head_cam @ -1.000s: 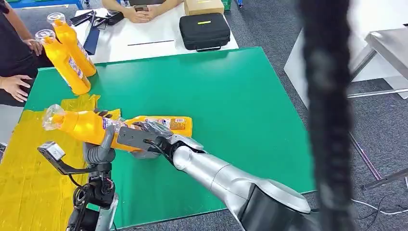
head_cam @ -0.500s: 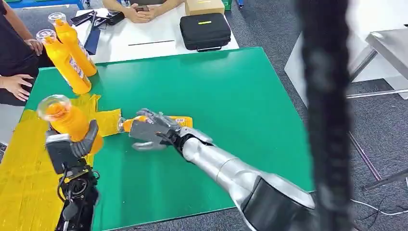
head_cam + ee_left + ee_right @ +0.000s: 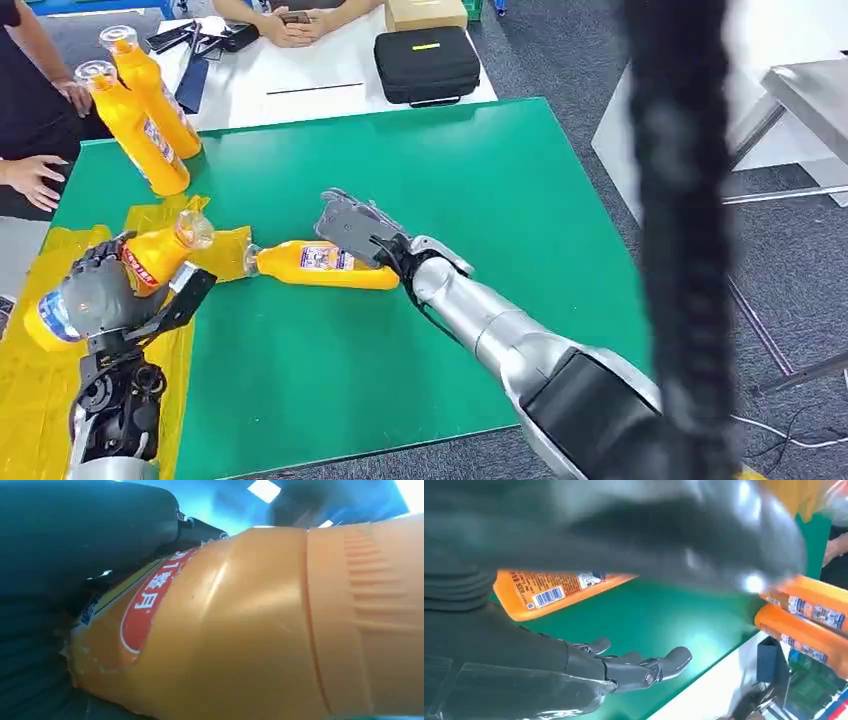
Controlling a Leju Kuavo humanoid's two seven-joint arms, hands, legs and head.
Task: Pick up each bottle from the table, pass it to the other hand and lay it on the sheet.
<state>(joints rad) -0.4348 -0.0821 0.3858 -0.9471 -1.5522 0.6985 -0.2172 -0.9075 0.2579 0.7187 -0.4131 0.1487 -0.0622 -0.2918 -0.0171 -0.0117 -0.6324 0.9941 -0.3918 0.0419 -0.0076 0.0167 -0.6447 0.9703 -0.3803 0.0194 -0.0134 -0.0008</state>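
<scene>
Fingers of the left hand [image 3: 95,295] had clamped on the orange plastic bottle [image 3: 140,265], tipping it over the yellow sheet [image 3: 40,390] at the tabletop's left edge, while the right hand [image 3: 355,225], fingers apart, withdrew above the second lying orange bottle [image 3: 320,265], handover done.

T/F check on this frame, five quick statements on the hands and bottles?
1. The left hand grips an orange bottle over the yellow sheet. True.
2. The right hand holds a bottle. False: it is empty, fingers spread, above the lying bottle.
3. The lying bottle rests wholly on the yellow sheet. False: mostly on the green table.
4. Two upright bottles stand at the far left corner. True.
5. The black case sits on the green table. False: on the white table beyond.
</scene>
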